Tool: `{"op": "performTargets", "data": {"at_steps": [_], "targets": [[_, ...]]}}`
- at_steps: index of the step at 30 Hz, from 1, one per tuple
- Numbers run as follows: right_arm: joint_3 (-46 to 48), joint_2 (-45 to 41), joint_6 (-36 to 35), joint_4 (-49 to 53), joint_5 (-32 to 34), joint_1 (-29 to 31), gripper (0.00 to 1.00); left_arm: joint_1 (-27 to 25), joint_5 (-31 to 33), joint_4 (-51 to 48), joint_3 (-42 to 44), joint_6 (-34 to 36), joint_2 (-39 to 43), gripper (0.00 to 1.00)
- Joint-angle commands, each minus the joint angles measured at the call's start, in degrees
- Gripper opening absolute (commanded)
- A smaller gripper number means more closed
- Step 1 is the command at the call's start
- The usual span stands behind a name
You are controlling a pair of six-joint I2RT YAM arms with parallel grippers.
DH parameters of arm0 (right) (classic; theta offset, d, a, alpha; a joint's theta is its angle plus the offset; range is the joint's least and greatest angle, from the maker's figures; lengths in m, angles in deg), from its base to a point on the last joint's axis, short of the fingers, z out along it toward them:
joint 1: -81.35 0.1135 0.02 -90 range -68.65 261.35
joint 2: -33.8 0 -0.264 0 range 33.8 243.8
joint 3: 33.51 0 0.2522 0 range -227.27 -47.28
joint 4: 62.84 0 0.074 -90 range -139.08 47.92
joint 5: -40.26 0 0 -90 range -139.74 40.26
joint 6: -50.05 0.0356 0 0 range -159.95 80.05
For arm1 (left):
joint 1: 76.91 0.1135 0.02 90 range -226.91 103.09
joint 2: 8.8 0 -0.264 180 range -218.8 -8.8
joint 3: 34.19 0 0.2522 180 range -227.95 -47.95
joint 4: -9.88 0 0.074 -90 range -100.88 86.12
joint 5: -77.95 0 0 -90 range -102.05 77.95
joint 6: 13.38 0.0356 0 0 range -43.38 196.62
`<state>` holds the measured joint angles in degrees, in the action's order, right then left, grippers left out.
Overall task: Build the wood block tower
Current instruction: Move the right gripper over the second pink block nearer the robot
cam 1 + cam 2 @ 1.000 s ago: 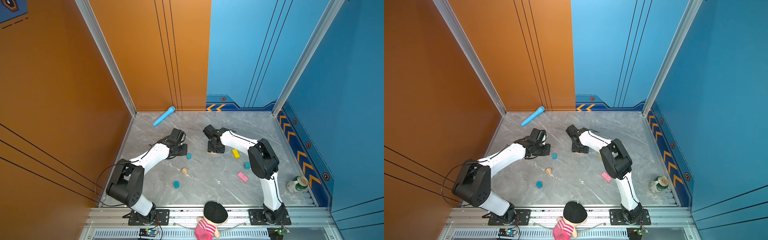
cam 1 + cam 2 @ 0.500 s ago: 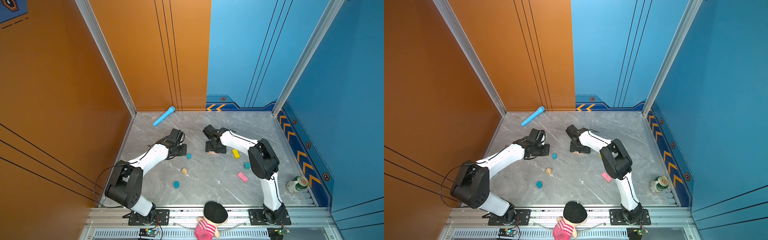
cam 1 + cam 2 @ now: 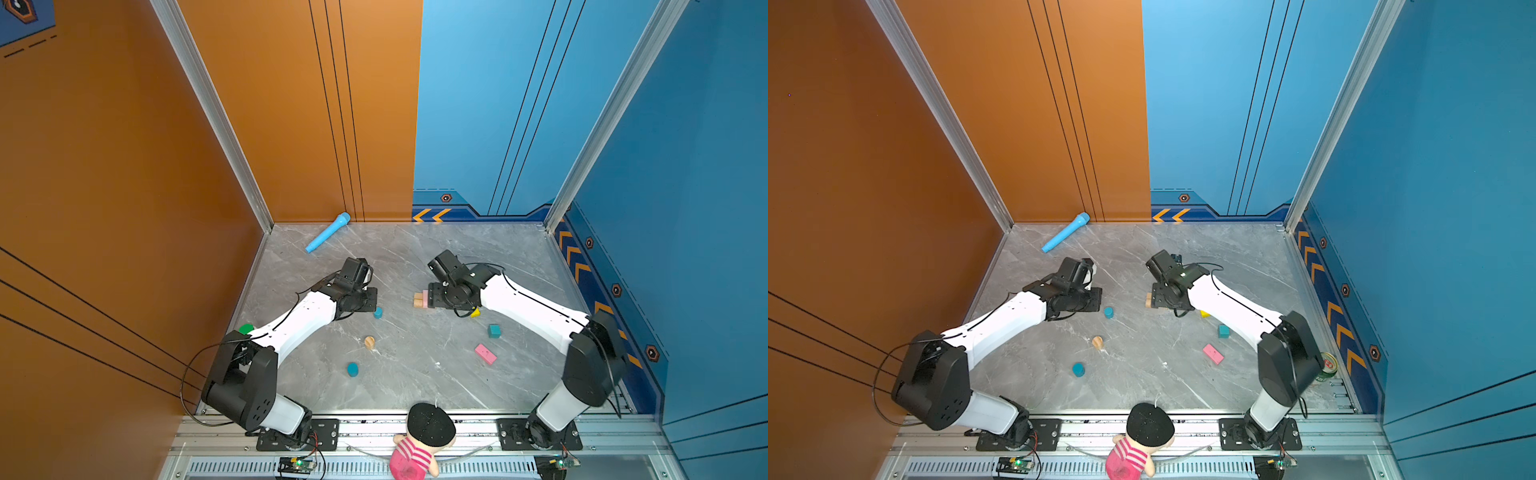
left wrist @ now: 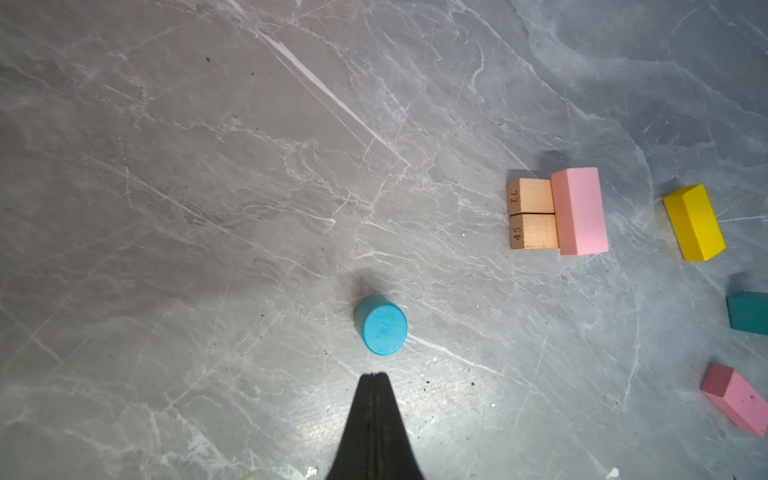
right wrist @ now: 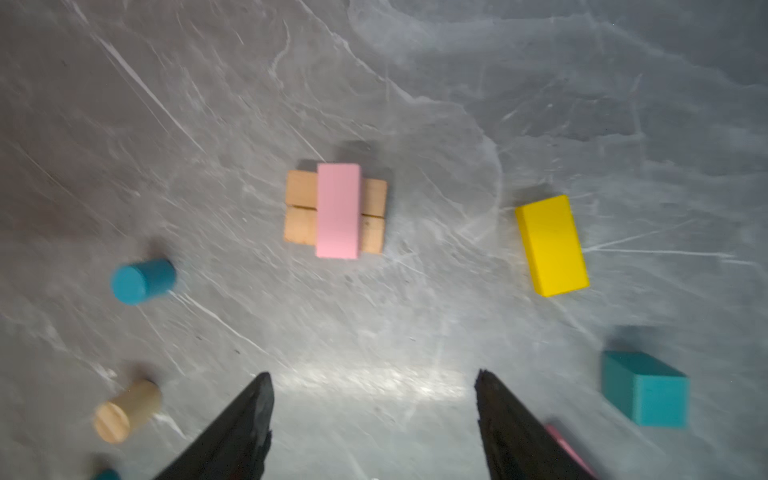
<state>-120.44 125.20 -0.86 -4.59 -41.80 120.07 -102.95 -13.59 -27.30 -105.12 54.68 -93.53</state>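
Right wrist view: grey counter [image 5: 415, 83], my right claw [image 5: 372, 374] spread apart, empty, backed away from tower [image 5: 336, 237] since one second ago. My left claw [image 4: 375, 376] pressed together, unmoved, blue cylinder [image 4: 382, 326] just ahead of tips. Tower mid-counter, still mostly hidden in both top views: pink bar [image 5: 337, 199] crosswise on two tan bars [image 5: 301, 208]. Yellow bar [image 5: 552, 245], teal cube [image 5: 644, 390] loose beside it.

Surface: grey marbled tabletop [image 3: 415, 386] | lying on it: scattered wood blocks [image 3: 485, 353], light-blue toy microphone [image 3: 327, 232]
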Motion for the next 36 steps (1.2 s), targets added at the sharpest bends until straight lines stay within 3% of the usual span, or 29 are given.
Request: {"op": "performTargets", "data": {"at_steps": [1,5,7,21,36], "targets": [[7.64,-5.87,-0.27,2.32,2.11,-1.13,0.45,-1.08,1.46,-1.43,-0.83,0.4,1.58,0.0],[16.6,-12.16,0.62,2.55,2.2,-3.57,0.1,-2.21,2.21,-2.02,-1.46,0.4,1.67,0.0],[19.98,-14.26,0.79,2.57,2.16,-4.95,0.0,-2.69,2.72,-2.41,-1.46,0.42,1.67,0.0],[35.26,-22.4,0.44,-1.36,-1.46,-13.79,0.0,-4.76,4.35,-3.3,-4.22,0.66,0.64,0.0],[37.01,-16.95,-0.63,-6.85,-3.09,-15.6,0.0,-5.42,4.92,-3.74,-4.92,0.81,-0.08,0.0]]}}
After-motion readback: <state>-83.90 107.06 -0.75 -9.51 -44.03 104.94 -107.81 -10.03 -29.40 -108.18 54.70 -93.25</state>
